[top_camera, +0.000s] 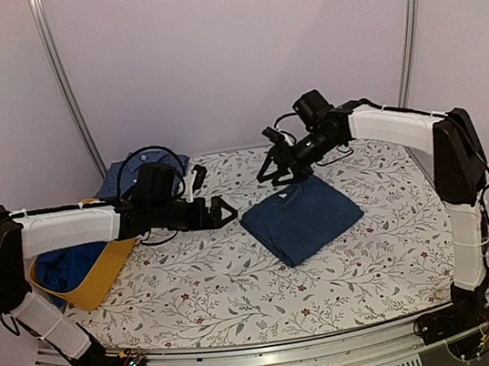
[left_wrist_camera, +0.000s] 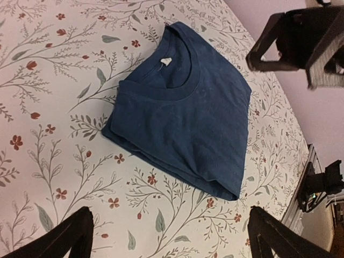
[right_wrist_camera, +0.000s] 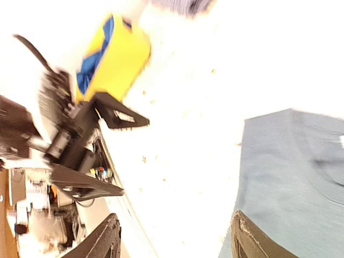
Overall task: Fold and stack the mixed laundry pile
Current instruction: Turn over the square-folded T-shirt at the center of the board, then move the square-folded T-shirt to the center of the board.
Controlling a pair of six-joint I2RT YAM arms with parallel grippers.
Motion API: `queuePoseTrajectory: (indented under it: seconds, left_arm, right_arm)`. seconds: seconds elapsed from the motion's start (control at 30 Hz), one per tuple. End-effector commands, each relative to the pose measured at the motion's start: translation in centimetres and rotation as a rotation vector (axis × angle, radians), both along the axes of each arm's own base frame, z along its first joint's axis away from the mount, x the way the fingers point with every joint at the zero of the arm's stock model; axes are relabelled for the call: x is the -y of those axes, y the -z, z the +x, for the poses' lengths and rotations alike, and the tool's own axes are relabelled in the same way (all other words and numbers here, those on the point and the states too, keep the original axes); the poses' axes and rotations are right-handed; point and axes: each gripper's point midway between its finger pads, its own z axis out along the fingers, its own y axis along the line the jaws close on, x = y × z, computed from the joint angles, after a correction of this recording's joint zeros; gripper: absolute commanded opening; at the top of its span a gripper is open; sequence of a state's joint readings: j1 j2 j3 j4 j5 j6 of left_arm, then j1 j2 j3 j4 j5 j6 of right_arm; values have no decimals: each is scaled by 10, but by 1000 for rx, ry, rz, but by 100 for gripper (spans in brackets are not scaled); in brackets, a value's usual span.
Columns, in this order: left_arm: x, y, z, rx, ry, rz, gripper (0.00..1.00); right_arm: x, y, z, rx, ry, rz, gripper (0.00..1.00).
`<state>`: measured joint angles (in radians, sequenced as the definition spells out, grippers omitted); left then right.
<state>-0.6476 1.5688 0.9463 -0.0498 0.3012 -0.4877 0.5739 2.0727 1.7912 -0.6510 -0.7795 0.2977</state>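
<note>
A dark navy-teal shirt (top_camera: pixel 301 218) lies folded into a neat rectangle on the floral tablecloth (top_camera: pixel 204 281), right of centre; it also shows in the left wrist view (left_wrist_camera: pixel 188 113), collar up, and in the right wrist view (right_wrist_camera: pixel 295 177). A royal-blue piece (top_camera: pixel 59 269) lies in the yellow tub (top_camera: pixel 93 277) at the left. A fine-checked blue shirt (top_camera: pixel 137 173) lies at the back left. My left gripper (top_camera: pixel 228 211) is open and empty, just left of the folded shirt. My right gripper (top_camera: pixel 280 174) is open and empty, above the shirt's far edge.
The yellow tub sits tipped at the table's left edge, also in the right wrist view (right_wrist_camera: pixel 115 54). Black cables (top_camera: pixel 144 156) loop over the checked shirt. Metal rails run along the table's front edge (top_camera: pixel 280 362).
</note>
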Motion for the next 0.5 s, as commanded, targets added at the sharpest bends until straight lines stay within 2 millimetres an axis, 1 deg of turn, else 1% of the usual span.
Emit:
queuePoseTrajectory:
  seconds: [0.0, 0.07, 0.13, 0.2, 0.27, 0.37, 0.4, 0.47]
  left_arm:
    - [58, -10, -1, 18, 118, -48, 100]
    - [85, -8, 2, 18, 163, -54, 96]
    - [111, -3, 1, 2, 219, -71, 89]
    - [135, 10, -3, -31, 278, -68, 80]
    - [153, 29, -7, -70, 322, -44, 71]
    - [162, 62, -13, -148, 355, 2, 59]
    - [160, 74, -15, -175, 354, 23, 54]
    - [149, 94, -18, -221, 342, 66, 45]
  right_arm:
    - [91, -18, 49, 16, 198, 67, 63]
    - [114, 11, 54, -1, 242, -4, 58]
    - [128, 40, 52, -23, 259, -68, 56]
    - [135, 67, 47, -59, 262, -115, 54]
    - [137, 90, 39, -95, 257, -133, 51]
    - [141, 121, 21, -161, 254, -153, 47]
    - [143, 129, 14, -183, 253, -160, 46]
    - [147, 142, -3, -221, 250, -170, 45]
